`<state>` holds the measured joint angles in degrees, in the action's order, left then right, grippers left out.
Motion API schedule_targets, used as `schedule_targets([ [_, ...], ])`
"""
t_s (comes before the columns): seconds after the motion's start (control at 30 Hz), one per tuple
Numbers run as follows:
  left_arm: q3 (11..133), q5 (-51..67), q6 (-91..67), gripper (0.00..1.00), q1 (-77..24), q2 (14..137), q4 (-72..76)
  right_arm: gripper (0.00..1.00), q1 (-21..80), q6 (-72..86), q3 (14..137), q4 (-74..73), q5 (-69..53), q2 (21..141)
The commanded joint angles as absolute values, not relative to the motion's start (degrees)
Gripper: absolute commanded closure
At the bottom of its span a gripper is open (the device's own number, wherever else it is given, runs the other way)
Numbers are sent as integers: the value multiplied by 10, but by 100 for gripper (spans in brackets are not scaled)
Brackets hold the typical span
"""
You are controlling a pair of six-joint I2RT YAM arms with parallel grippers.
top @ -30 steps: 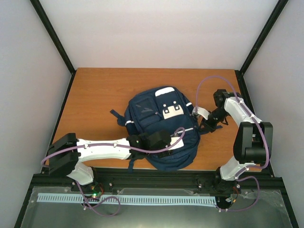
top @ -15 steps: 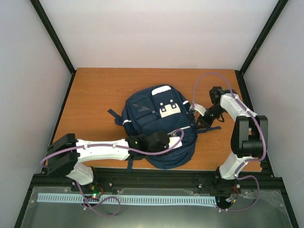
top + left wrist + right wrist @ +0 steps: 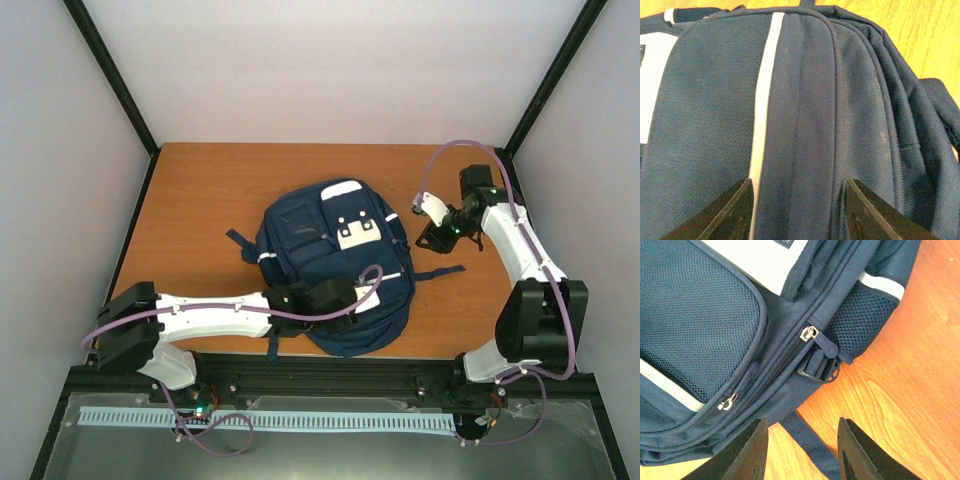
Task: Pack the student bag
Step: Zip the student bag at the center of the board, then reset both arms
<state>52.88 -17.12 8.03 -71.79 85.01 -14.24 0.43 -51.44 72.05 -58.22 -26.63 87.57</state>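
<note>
The student bag (image 3: 335,262) lies flat in the middle of the wooden table (image 3: 200,200), navy with white stripes and white patches on its front pocket. My left gripper (image 3: 352,312) rests over the bag's near end. In the left wrist view it (image 3: 799,200) is open, with navy fabric (image 3: 805,100) and a white stripe (image 3: 762,115) under the gap. My right gripper (image 3: 430,240) hovers just right of the bag, open. In the right wrist view it (image 3: 801,440) stands above a loose strap (image 3: 810,442), apart from the closed main zipper's pull (image 3: 809,333).
A black strap buckle (image 3: 821,366) and a mesh side pocket (image 3: 860,320) sit at the bag's edge. One strap (image 3: 440,272) trails right across the wood. Black frame posts (image 3: 520,120) and white walls bound the table; a black rail (image 3: 330,378) runs along its near edge.
Both grippers have opened from shut. The right arm has pulled back to the right, away from the bag's side. The bag slid slightly left, then settled.
</note>
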Motion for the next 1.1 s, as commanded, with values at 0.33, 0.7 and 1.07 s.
schedule_targets([
  [0.33, 582, -338, -55, 0, -609, 682, -224, 41, 1, -363, 755, -508, -259, 721],
  [0.7, 586, -369, -139, 0, -408, 624, -296, 0, 0, -139, 682, -327, -248, 654],
  [1.07, 524, -278, -177, 0, -307, 602, -258, 0, 1, -12, 491, -160, -145, 603],
])
